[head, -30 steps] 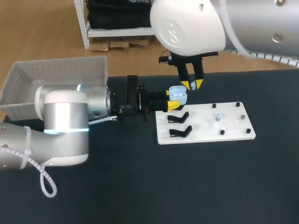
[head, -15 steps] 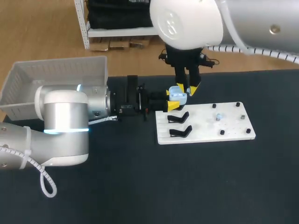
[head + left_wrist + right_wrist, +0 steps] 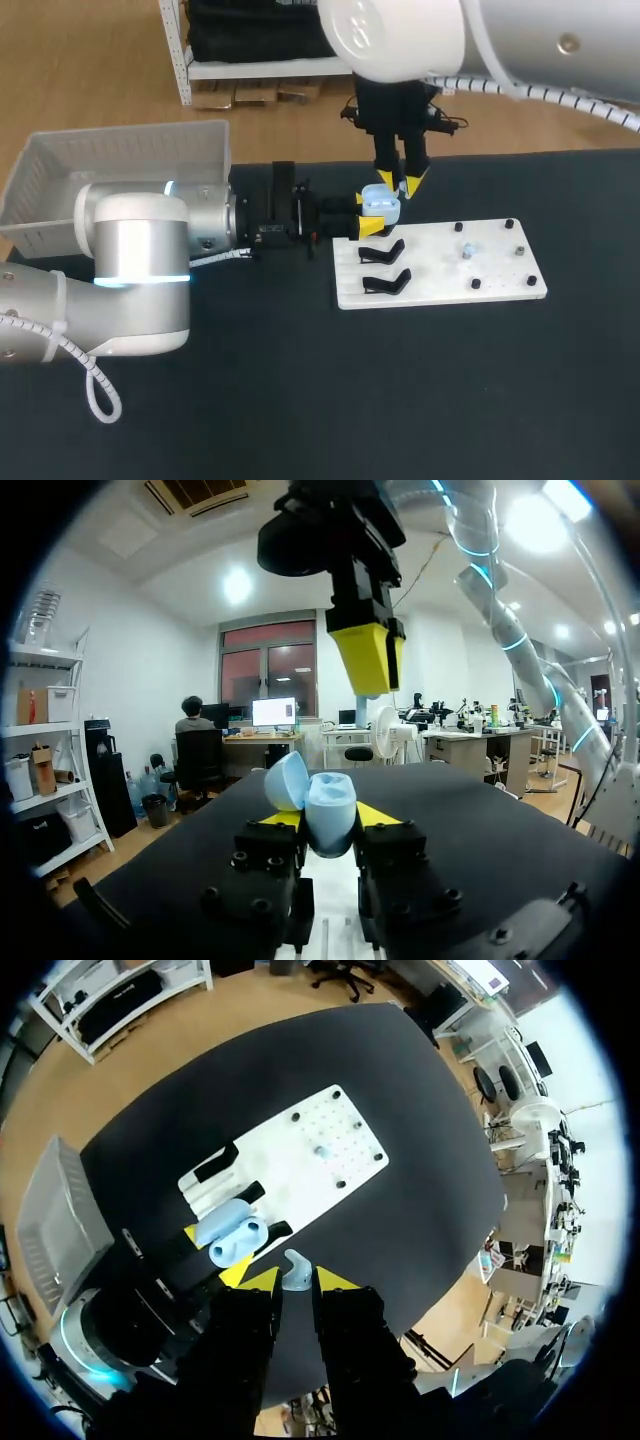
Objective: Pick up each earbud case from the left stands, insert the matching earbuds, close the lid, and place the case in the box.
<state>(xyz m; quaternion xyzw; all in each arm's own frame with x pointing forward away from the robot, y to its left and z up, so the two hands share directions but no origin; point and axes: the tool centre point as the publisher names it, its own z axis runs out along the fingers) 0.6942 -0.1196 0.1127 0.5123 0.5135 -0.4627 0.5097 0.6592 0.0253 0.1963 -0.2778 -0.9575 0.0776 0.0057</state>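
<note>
Head view: the left gripper [image 3: 367, 215] clamps the open light-blue earbud case [image 3: 381, 201] over the left end of the white board [image 3: 440, 275]. The right gripper [image 3: 399, 184] hangs just above it, pinching a pale earbud [image 3: 294, 1268] that only the right wrist view shows clearly. The left arm [image 3: 140, 265] partly hides the box [image 3: 120, 160].

**Black table under even light**

A black table [image 3: 300, 400] carries the whole scene. Its top is plain, dark and matte. In the head view its far edge runs straight across from side to side. Light falls evenly over the surface.
</note>
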